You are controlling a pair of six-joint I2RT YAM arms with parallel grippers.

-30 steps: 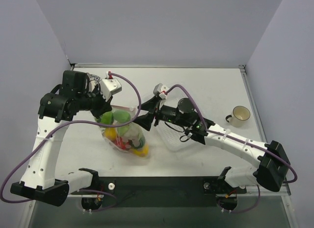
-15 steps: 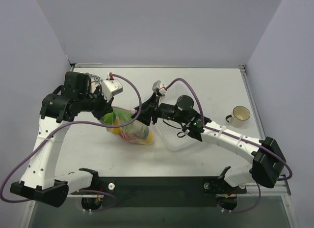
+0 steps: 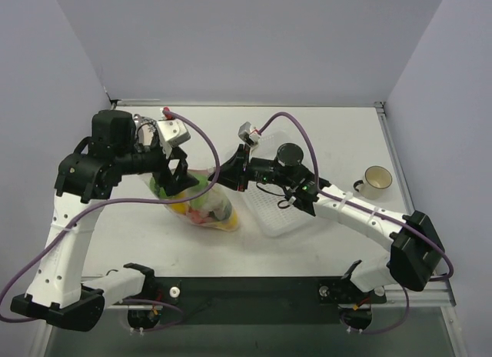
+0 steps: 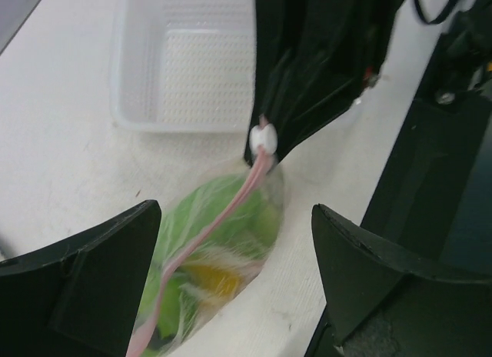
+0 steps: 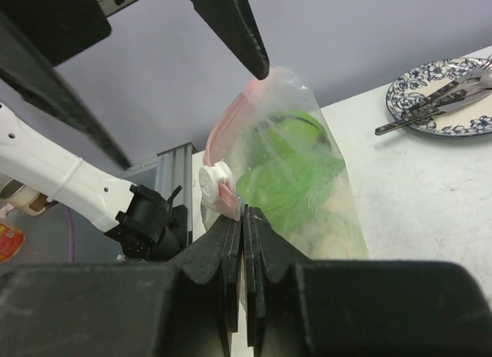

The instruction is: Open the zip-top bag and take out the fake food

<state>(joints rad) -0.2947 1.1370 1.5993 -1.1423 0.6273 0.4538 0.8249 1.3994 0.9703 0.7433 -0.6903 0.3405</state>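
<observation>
The zip-top bag (image 3: 201,205) is held up over the table between the arms, its pink zip strip (image 4: 223,226) running up to a white slider (image 4: 263,137). Fake food (image 4: 206,274) shows through the plastic as green and yellow pieces. My right gripper (image 5: 244,215) is shut on the bag's corner right beside the slider (image 5: 213,180). In the top view that right gripper (image 3: 238,172) sits at the bag's far right end. My left gripper (image 3: 173,179) stands open over the bag's left end, and its fingers (image 4: 88,276) straddle the bag without touching it.
A rigid clear tray (image 3: 278,212) lies just right of the bag, under the right arm. A beige cup (image 3: 377,180) stands at the far right. A patterned plate (image 5: 442,95) with forks sits on the table beyond the bag.
My left gripper has opened and let go of the bag. My right gripper has closed on the bag's corner by the slider. The bag shifted slightly right.
</observation>
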